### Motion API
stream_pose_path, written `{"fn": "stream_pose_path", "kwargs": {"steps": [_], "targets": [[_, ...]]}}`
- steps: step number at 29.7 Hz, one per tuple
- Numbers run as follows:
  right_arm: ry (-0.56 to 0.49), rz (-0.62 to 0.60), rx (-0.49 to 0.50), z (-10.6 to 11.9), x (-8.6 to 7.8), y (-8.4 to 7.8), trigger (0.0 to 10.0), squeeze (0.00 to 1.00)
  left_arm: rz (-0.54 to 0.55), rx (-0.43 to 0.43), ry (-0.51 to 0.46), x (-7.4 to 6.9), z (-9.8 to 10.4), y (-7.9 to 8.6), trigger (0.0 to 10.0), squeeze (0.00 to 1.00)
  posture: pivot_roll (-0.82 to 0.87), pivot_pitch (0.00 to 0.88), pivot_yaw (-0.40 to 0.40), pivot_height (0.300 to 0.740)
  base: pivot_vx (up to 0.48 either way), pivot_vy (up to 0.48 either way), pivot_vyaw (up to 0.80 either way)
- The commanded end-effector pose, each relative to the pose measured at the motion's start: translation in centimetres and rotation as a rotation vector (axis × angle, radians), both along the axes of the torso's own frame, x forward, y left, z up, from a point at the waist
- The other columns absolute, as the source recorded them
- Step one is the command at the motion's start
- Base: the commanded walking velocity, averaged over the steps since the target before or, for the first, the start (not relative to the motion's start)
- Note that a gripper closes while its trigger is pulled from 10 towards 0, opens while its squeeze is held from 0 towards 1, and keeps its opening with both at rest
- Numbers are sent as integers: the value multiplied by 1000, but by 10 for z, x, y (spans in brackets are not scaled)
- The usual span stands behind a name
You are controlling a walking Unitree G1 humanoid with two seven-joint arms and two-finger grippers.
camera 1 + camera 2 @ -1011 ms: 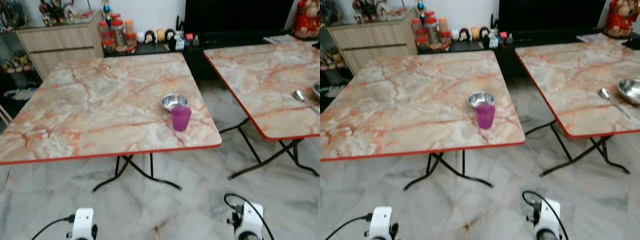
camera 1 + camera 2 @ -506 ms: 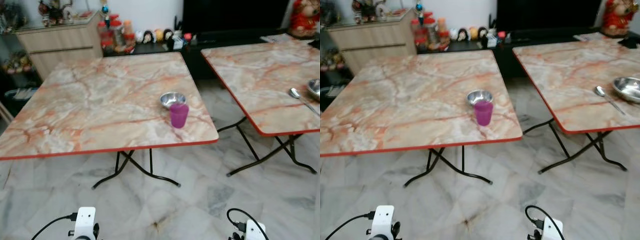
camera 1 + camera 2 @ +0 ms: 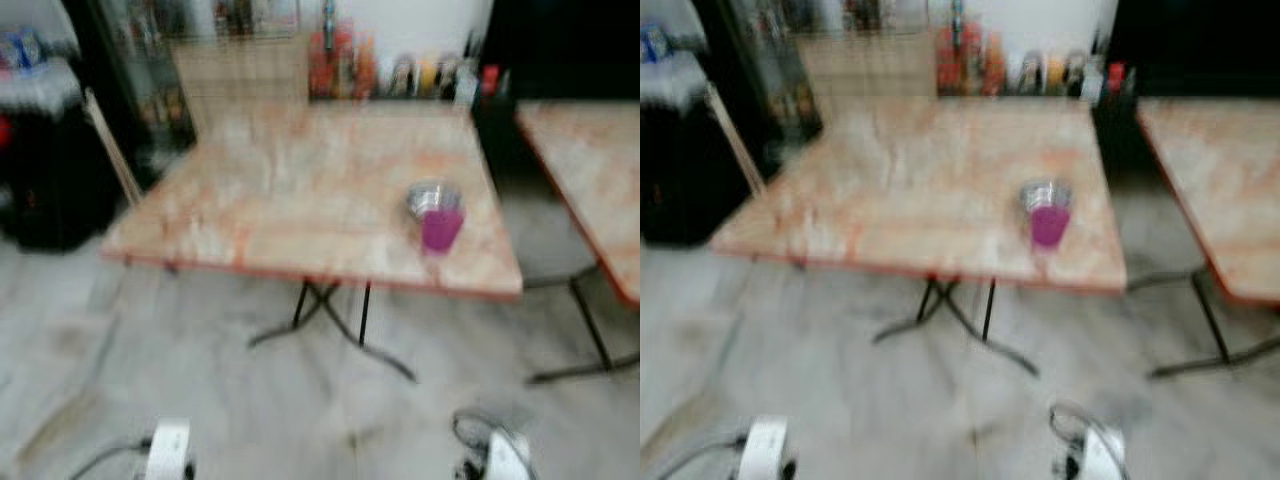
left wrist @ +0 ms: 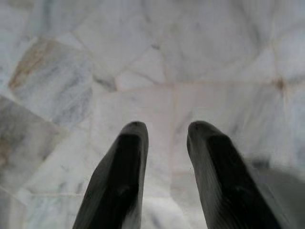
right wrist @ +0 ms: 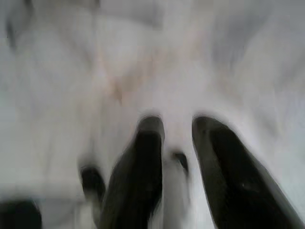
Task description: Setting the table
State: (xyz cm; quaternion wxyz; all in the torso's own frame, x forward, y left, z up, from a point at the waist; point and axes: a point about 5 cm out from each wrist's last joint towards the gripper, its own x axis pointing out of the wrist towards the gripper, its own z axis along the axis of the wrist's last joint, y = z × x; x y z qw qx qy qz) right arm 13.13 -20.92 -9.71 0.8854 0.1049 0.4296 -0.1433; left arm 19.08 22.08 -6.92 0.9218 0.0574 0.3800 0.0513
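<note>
— Both my grippers, left gripper [image 4: 164, 131] and right gripper [image 5: 177, 126], hang over the floor [image 4: 200, 57], fingers a little apart, holding nothing.

— And the cup?

— Pink cup [image 3: 441, 229] stands just in front of the bowl [image 3: 431, 198] near my table's [image 3: 290, 190] right edge.

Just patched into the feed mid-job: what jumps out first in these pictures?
The purple cup draws the eye first, standing near the front right corner of the marble-patterned folding table, right in front of a small steel bowl. A second matching table stands off to the right. Both head views are blurred, and the left claw and right claw hang open over the pale marble floor.
</note>
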Motion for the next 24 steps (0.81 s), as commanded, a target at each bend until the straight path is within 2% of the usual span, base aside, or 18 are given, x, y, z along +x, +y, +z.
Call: {"fn": "stream_pose_path", "kwargs": {"steps": [1, 24], "targets": [[-49, 0, -12, 7, 15, -3, 10000, 0, 4, 9, 33, -9, -4, 3, 10000, 0, -44, 0, 78, 740, 0, 0, 0], [-84, -77, -16, 10, 23, -8, 10000, 0, 3, -19, 22, -6, -4, -3, 10000, 0, -47, 0, 73, 740, 0, 0, -35]]}}
